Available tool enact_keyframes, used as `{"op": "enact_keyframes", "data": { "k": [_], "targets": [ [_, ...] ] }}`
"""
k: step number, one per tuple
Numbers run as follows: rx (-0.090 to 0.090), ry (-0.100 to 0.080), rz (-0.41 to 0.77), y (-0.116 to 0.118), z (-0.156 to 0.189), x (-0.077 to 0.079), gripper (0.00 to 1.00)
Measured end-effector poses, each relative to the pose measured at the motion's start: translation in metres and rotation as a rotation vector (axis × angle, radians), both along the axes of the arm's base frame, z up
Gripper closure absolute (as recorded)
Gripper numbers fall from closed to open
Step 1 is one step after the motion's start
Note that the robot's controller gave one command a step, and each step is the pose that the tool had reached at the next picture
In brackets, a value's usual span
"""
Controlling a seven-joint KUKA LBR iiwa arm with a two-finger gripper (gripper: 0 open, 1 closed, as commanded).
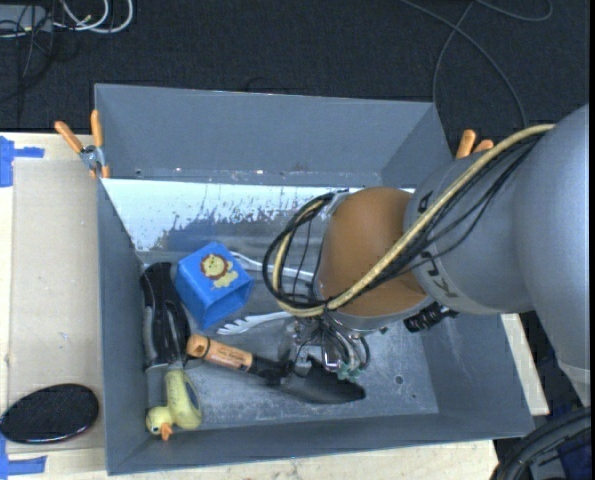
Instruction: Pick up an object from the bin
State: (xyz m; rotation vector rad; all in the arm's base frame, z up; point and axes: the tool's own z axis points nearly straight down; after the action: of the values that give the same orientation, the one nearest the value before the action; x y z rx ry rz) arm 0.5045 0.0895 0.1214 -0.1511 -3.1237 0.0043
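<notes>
My gripper (322, 356) hangs low over the front middle of the bin, under the arm's orange cover. Right below it lies a tool with a short wooden handle (220, 353) and a long black head (322, 389); the gripper is over the head, to the right of the handle. A white plastic fork (249, 320) lies just behind, partly under the gripper. A blue cube with a yellow lion picture (212, 283) stands to the left of the gripper.
A black elongated thing (162, 313) lies along the bin's left wall. A yellow rubber duck (177, 405) sits in the front left corner. The arm and its cables cover the bin's right half.
</notes>
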Motion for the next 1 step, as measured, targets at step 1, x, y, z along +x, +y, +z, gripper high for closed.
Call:
{"op": "enact_keyframes", "data": {
  "k": [1],
  "targets": [
    [-0.005, 0.001, -0.257, -0.0024, 0.0279, -0.0013, 1.00]
  ]
}}
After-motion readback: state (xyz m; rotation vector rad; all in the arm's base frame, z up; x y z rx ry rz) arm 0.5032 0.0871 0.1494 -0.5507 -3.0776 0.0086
